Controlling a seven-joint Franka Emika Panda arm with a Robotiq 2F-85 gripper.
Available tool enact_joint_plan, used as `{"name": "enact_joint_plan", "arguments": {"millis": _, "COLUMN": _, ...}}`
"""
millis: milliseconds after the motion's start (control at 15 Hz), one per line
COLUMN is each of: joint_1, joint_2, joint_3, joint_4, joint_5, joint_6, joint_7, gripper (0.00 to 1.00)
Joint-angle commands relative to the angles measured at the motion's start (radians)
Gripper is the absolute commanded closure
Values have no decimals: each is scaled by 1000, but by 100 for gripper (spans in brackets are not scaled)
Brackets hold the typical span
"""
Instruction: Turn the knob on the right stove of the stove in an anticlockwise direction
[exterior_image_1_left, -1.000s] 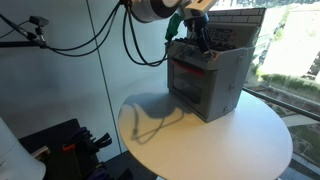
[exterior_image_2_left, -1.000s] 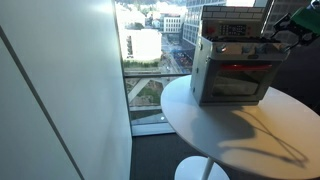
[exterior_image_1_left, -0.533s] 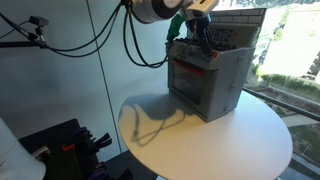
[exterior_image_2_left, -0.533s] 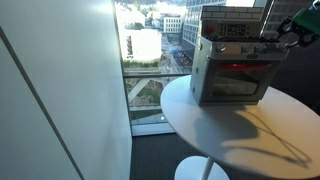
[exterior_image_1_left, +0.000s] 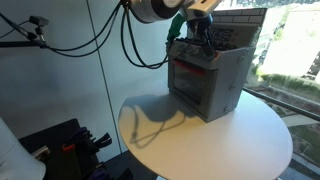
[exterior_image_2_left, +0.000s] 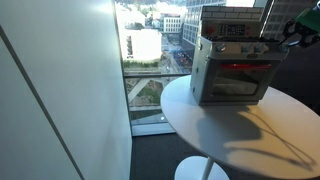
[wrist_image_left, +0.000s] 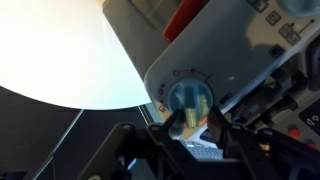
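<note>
In the wrist view the gripper (wrist_image_left: 193, 122) has a fingertip on either side of the round knob (wrist_image_left: 190, 96) on the stove's front. Whether they touch it is unclear. In both exterior views the gripper reaches the grey stove (exterior_image_1_left: 210, 80) (exterior_image_2_left: 232, 75) at an upper front corner, and the stove stands on a round white table (exterior_image_1_left: 225, 140) by the window.

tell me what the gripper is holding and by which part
It cannot be told for sure. The gripper has its fingertips on either side of the knob, at its lower edge, but contact is unclear.
</note>
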Motion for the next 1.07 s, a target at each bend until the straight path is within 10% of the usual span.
{"name": "enact_joint_plan", "arguments": {"millis": 0, "joint_1": -6, "joint_2": 12, "joint_3": 16, "joint_4": 22, "joint_5": 36, "joint_6": 15, "joint_7": -33, "gripper": 89}}
{"name": "enact_joint_plan", "arguments": {"millis": 1000, "joint_1": 14, "joint_2": -23, "joint_3": -29, "joint_4": 11, "joint_5": -244, "joint_6": -44, "joint_7": -12, "gripper": 90}}
